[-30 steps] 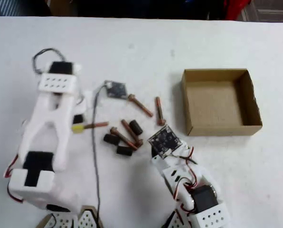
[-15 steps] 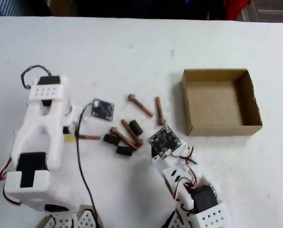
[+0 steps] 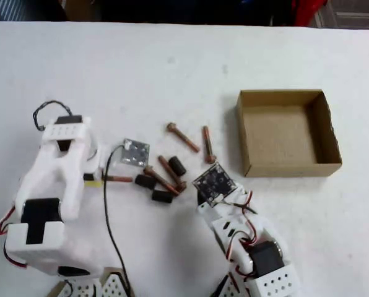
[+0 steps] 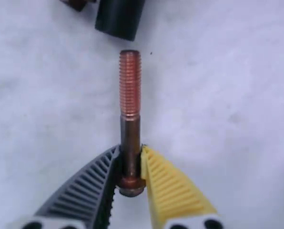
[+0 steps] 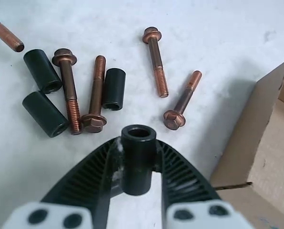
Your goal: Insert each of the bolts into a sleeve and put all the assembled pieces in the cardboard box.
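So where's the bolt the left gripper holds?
In the left wrist view the bolt is clamped near its head in the left gripper, threaded tip pointing at a black sleeve close by.

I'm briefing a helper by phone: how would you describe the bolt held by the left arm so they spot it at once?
From the cardboard box, look past the scattered bolts to the left gripper. The bolt sits near its head between a grey jaw and a yellow jaw, threads pointing out. It alone is gripped; the others lie loose on the table.
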Motion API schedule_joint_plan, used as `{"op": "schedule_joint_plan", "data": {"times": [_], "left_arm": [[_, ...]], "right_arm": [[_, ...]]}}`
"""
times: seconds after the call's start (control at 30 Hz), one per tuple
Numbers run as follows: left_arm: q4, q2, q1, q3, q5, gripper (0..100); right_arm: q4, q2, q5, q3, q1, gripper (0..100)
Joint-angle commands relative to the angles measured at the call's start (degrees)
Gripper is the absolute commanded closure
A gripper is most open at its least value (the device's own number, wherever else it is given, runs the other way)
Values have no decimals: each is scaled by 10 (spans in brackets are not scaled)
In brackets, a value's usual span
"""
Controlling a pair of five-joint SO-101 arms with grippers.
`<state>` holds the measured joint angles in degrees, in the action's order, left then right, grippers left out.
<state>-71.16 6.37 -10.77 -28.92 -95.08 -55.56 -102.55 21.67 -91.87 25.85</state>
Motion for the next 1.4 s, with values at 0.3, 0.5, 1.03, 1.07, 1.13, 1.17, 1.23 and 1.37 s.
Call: {"op": "schedule_joint_plan", "data": {"times": [0.3,0.5,1.03,1.07,1.13,1.17,1.23,1.37], "left_arm": [[9,-35,-5,8,41,868],[5,-38,-4,27,73,868],[-179,-38,111,266,600,869],[-194,-38,112,288,643,869],[-224,-38,112,334,744,869],[-240,-38,110,356,789,869],[-273,-37,104,396,865,869],[-309,-37,102,454,956,869]], "right_arm": [[15,-6,-2,7,1,982],[14,-6,-2,7,1,982],[14,-6,-2,7,1,982],[14,-6,-2,7,1,982],[14,-6,-2,7,1,982],[14,-6,-2,7,1,982],[13,-6,-2,7,1,982],[13,-6,-2,6,1,982]]}}
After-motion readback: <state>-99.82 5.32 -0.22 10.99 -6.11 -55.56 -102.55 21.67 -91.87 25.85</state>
